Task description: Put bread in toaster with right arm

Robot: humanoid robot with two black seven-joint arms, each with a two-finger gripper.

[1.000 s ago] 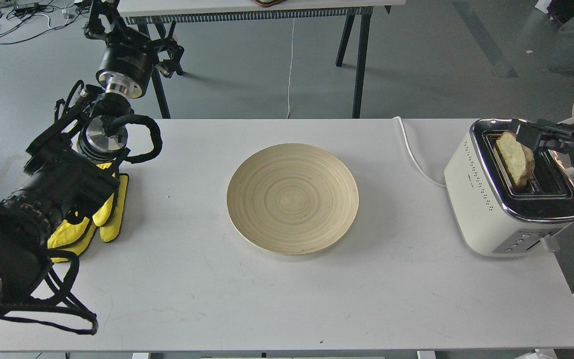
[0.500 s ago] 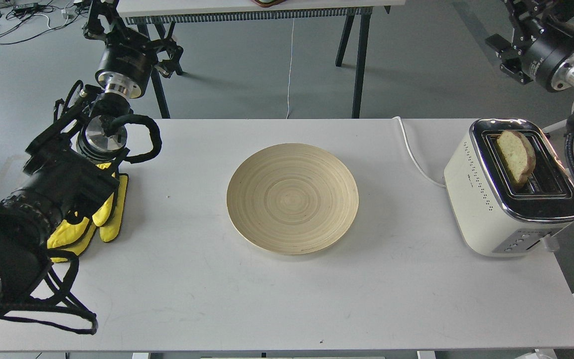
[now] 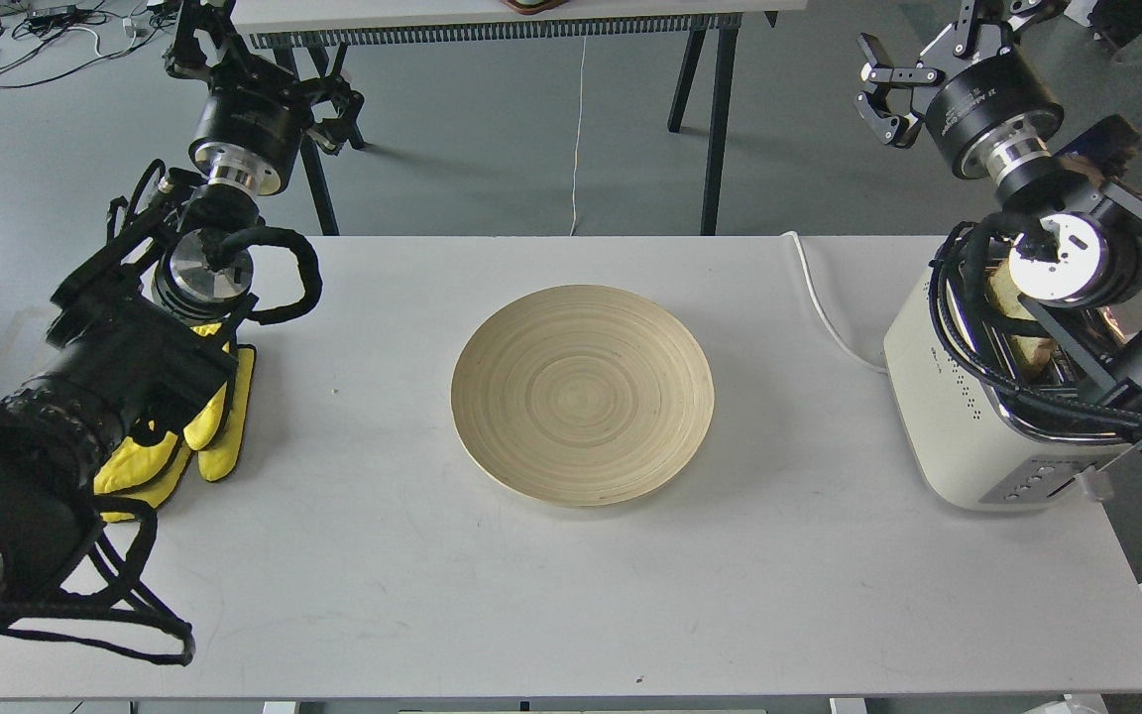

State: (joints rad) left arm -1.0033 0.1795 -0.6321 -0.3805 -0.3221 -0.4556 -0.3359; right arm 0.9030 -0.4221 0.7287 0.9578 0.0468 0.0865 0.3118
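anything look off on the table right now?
Nothing spilled or damaged. The bread stands in the toaster slot, mostly hidden behind the right arm's cables. The plate sits flat; the yellow gloves lie bunched under the left arm.

One round beige wooden plate (image 3: 582,395), one boxy cream-white toaster (image 3: 968,426), one pale bread slice (image 3: 1012,297), yellow gloves (image 3: 209,436), two black robot arms on one white tabletop (image 3: 551,595).

The right arm (image 3: 1077,268) comes in from the frame's right edge and bends upward, its right gripper (image 3: 938,45) raised at the upper right. The left arm (image 3: 115,377) enters from the lower left, its left gripper (image 3: 204,30) at the upper left; both grippers' fingers are visibly open.
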